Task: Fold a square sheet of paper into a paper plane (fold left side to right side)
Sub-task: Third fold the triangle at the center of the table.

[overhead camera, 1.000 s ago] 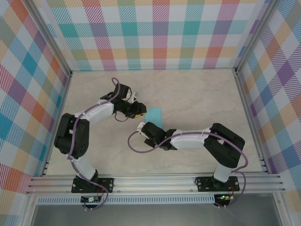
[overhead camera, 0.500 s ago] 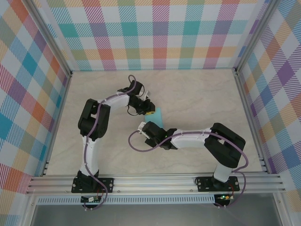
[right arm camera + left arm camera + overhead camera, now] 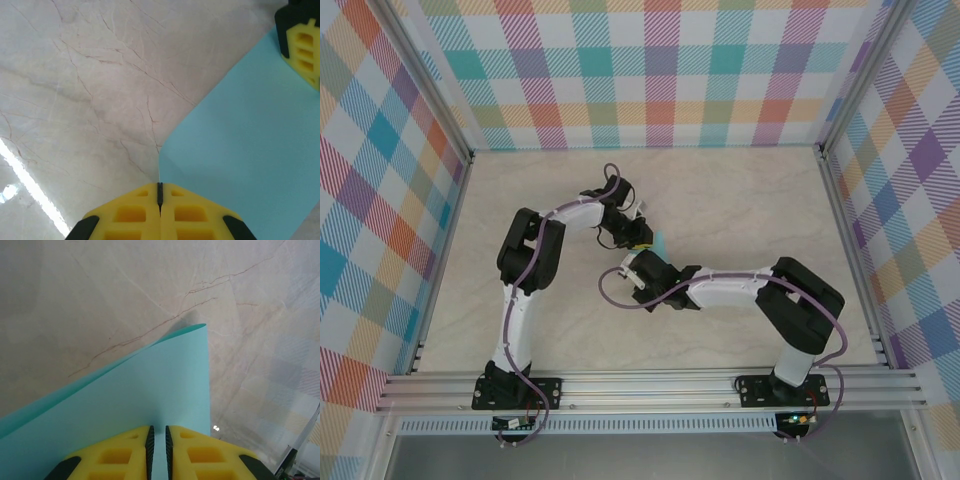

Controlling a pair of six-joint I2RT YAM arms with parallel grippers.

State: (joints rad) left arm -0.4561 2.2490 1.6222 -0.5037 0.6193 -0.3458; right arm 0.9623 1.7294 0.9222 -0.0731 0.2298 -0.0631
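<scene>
The square sheet of paper (image 3: pixel 660 243) shows from above as a slim turquoise strip between the two wrists. In the left wrist view the sheet (image 3: pixel 150 380) rises off the table in a curve and runs into the narrow slit between my left gripper's (image 3: pixel 158 431) yellow jaws, which do not yet pinch it. My left gripper (image 3: pixel 645 238) sits at the sheet's far edge. My right gripper (image 3: pixel 160 186) is shut on a near corner of the sheet (image 3: pixel 240 150), and one left finger (image 3: pixel 302 45) shows at the sheet's far edge. From above, my right gripper (image 3: pixel 632 268) is just below the left one. No paper plane shape is formed.
The marble-patterned table (image 3: pixel 740 210) is bare around the arms. Plaid walls (image 3: pixel 650 70) close the back and both sides. An aluminium rail (image 3: pixel 650 385) carrying the arm bases runs along the near edge.
My left arm has swung right over the sheet, and its jaws have narrowed. My right gripper has shifted right and slightly up. The turquoise area seen from above has shrunk to a strip.
</scene>
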